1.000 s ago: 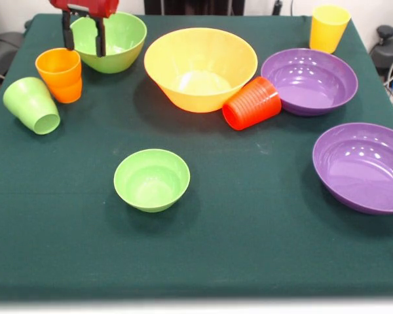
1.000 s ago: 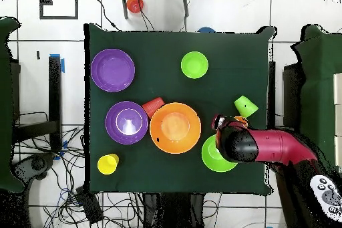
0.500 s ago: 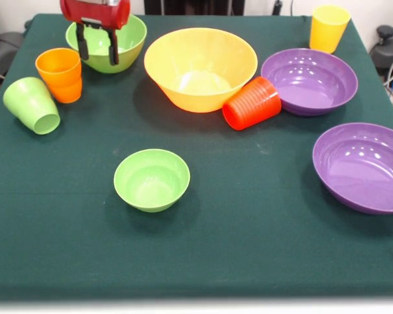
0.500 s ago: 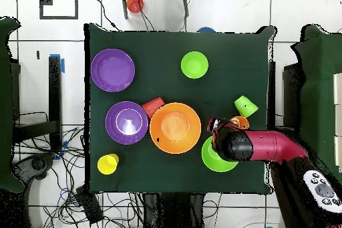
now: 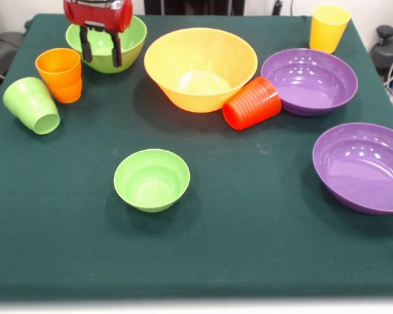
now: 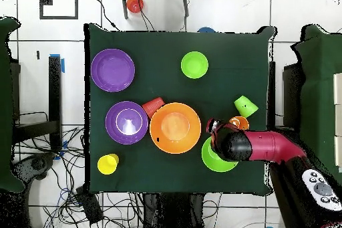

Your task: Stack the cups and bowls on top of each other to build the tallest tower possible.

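Note:
My gripper [image 5: 101, 53] hangs open at the far left, its two fingers in front of the medium light-green bowl [image 5: 128, 36], with nothing gripped. The orange cup [image 5: 60, 73] stands upright just left of it. A light-green cup [image 5: 31, 104] lies tipped further left. The large orange-yellow bowl [image 5: 200, 65] sits mid-table with a red cup [image 5: 251, 103] on its side against it. Two purple bowls [image 5: 309, 80] [image 5: 361, 167] lie right, a yellow cup [image 5: 328, 27] at the far right corner. The small light-green bowl [image 5: 151, 179] sits alone nearer. Nothing is stacked.
From above, the red arm [image 6: 270, 146] reaches in over the table's edge, across the medium green bowl [image 6: 215, 161], with the orange cup [image 6: 240, 122] beside it. Dark green cloth [image 5: 249, 235] covers the table. Cables and a small red object [image 6: 135, 3] lie on the floor.
In the front view the gripper has shifted right, from beside the orange cup to over the medium green bowl, and dropped slightly. It stayed open. No object moved.

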Controlling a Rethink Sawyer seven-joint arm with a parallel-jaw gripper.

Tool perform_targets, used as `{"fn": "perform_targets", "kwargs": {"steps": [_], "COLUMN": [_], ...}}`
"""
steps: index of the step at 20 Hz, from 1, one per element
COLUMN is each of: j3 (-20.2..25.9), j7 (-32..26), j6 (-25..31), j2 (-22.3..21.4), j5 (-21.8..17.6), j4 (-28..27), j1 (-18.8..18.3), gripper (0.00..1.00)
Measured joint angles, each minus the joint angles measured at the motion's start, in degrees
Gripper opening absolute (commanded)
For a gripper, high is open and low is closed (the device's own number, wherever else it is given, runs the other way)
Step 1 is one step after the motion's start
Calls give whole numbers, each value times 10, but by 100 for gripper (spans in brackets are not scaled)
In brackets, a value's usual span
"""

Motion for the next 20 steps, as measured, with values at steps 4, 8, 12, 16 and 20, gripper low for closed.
{"fn": "perform_targets", "kwargs": {"steps": [4, 8, 12, 16, 20], "j3": [0, 0, 2, 4, 4], "j7": [0, 0, 0, 0, 0], "j6": [0, 1, 15, 29, 35], "j2": [0, -6, -22, -35, -43], "j5": [0, 0, 0, 1, 1], "j4": [0, 0, 0, 0, 1], "j1": [0, 0, -2, -8, -17], "gripper": [100, 100, 100, 100, 100]}}
